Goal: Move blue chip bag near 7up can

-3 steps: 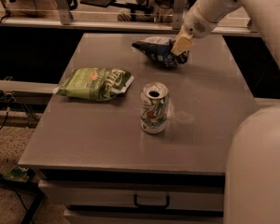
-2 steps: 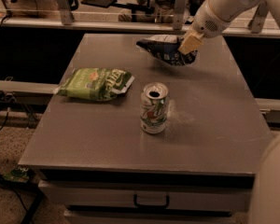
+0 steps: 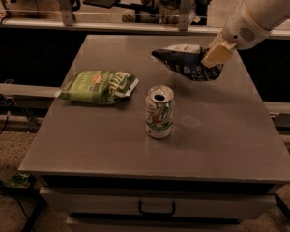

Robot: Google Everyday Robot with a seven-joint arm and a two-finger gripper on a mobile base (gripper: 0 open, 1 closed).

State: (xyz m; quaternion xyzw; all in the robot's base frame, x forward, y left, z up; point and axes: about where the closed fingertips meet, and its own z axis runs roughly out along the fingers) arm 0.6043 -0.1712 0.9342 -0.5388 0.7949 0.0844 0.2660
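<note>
The blue chip bag point(image 3: 186, 63), dark blue foil with white patches, hangs in the air above the table's right rear part. My gripper point(image 3: 213, 57) comes in from the upper right and is shut on the bag's right end. The 7up can point(image 3: 159, 111) stands upright near the middle of the grey table point(image 3: 232, 129), in front of and to the left of the bag, apart from it.
A flat green chip bag point(image 3: 99, 86) lies on the table's left side. A drawer with a handle point(image 3: 156, 209) is under the front edge. Railings and furniture stand behind the table. My white arm point(image 3: 261, 13) crosses the upper right corner.
The gripper has lifted the blue chip bag off the table's back and carried it up and slightly right. The can and green bag have not moved.
</note>
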